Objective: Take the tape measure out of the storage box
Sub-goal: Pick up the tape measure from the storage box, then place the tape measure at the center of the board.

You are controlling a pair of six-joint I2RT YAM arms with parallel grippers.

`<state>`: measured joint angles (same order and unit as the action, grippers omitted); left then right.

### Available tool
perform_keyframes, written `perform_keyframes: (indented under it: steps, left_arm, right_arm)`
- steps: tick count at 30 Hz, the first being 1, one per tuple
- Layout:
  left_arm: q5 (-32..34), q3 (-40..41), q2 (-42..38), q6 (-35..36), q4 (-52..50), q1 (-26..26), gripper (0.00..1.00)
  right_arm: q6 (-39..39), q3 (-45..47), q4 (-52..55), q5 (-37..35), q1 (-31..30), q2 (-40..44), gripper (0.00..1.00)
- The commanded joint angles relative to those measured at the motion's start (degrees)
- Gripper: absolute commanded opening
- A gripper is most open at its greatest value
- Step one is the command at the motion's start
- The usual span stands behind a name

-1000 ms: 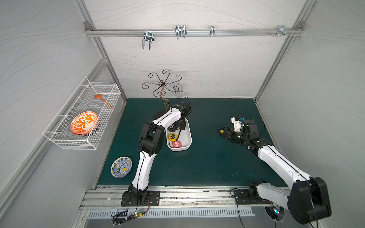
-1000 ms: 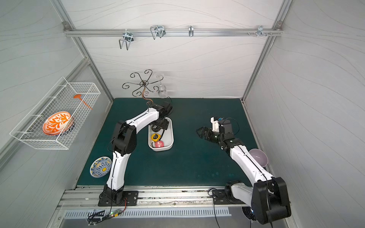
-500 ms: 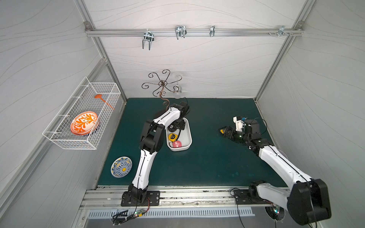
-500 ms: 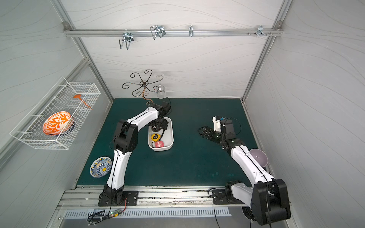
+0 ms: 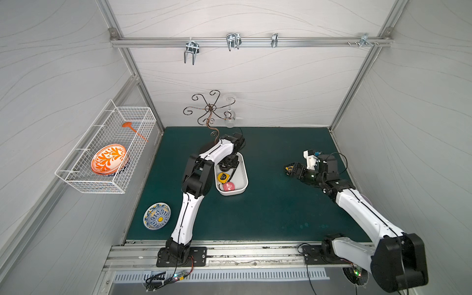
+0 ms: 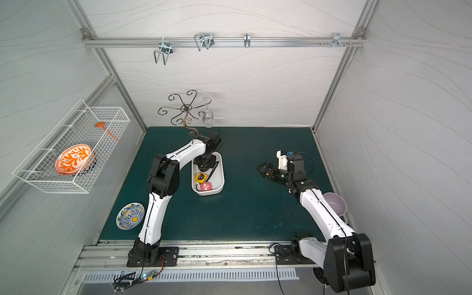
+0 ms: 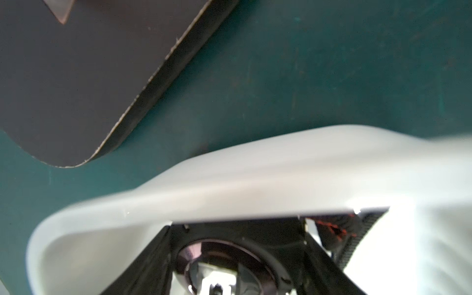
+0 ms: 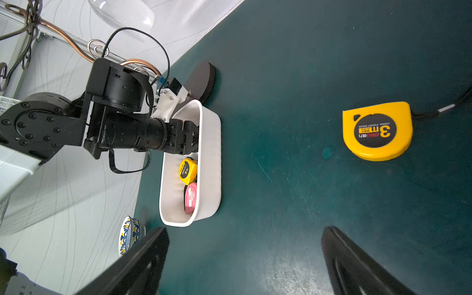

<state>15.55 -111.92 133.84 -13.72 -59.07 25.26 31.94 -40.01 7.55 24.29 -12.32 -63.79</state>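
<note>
My left pincer [image 8: 191,138] points down into one end of the storage box [image 5: 245,176], and its jaws have just drawn in sharply from a wide spread. In the left wrist view they flank a dark round thing [image 7: 224,263] lying on the box floor right under the pincer. I cannot tell whether they have closed on it yet, or whether it is a tape measure at all. The arm itself has hardly moved in the last second, so I judge this to be the moment of the grasp, with the lift out not yet begun. Beside this pincer, further along the box, a yellow tape measure [image 8: 188,170] and then a pink tape measure [image 8: 191,198] lie inside the walls, untouched. My right pincer [image 8: 246,229] is spread as wide as it goes and holds nothing. A second yellow tape measure [image 8: 377,131] lies flat on the table [image 8: 281,76] just ahead of its tips, well apart from the box. One is therefore already out. If the left grip has caught, the next move is a straight rise clear of the rim.
</note>
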Motion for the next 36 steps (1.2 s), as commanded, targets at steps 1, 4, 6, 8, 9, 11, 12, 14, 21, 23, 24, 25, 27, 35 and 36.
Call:
perform_keyframes:
  steps: [1,4,6,8,9,11,12,14,21,23,24,25,27,35,36]
  left_arm:
    - [-3.33,1.26,0.27,-0.96,-0.29,-0.06,0.34]
    - [-4.05,1.71,-0.49,-1.91,-0.76,-0.45,0.08]
    - [-4.47,2.94,-2.7,-2.84,0.21,-0.71,0.0]
    - [-4.96,3.78,-5.26,-3.97,0.95,-1.02,0.0]
    - [-5.44,3.83,-6.57,-4.48,1.0,-1.09,0.0]
    - [-6.21,3.66,-8.98,-5.53,0.99,-1.37,0.0]
    - [-6.6,3.49,-10.21,-6.15,1.14,-1.35,0.0]
    - [-7.22,2.96,-12.33,-6.99,0.87,-1.44,0.0]
    - [-11.87,2.9,-19.9,-11.72,0.73,-1.44,0.0]
    - [-14.43,4.32,-22.54,-14.11,2.19,-1.44,0.0]
    - [-15.69,4.99,-23.59,-15.2,2.87,-1.44,0.0]
    - [-17.32,5.77,-24.88,-16.58,3.93,-1.44,0.0]
    - [-20.3,8.33,-27.03,-19.31,6.1,-1.3,0.0]
    - [-26.94,12.19,-32.65,-29.63,13.39,2.67,0.0]
    - [-27.46,12.44,-33.25,-31.06,14.4,3.31,0.0]
  right_arm:
    - [0.84,0.44,-0.41,1.31,0.34,0.12,0.99]
    - [0.41,0.43,-0.96,2.3,-0.14,-0.24,0.99]
    - [-0.37,0.48,-0.7,2.22,-0.74,-0.38,0.99]
    - [-0.87,0.76,-1.15,2.33,-1.31,-0.37,0.99]
    - [-1.07,0.94,-1.42,2.36,-1.63,-0.43,0.99]
    - [-1.3,1.3,-2.37,2.47,-2.5,-0.49,0.99]
    - [-1.36,1.46,-3.03,2.43,-3.06,-0.55,0.99]
    - [-1.52,1.64,-3.87,2.34,-4.11,-0.6,0.99]
    - [-2.49,2.06,-8.64,1.44,-8.53,-0.72,0.99]
    - [-2.71,2.26,-10.79,0.93,-10.05,-0.81,0.99]
    - [-2.76,2.45,-11.91,0.65,-10.66,-0.81,0.99]
    - [-2.77,2.69,-13.25,0.42,-11.24,-0.9,0.99]
    - [-3.05,2.92,-16.15,0.23,-12.52,-1.23,0.99]
    - [-6.12,3.81,-27.93,-3.83,-18.17,-3.56,0.99]
    - [-6.35,4.02,-29.38,-4.43,-18.8,-3.73,0.99]
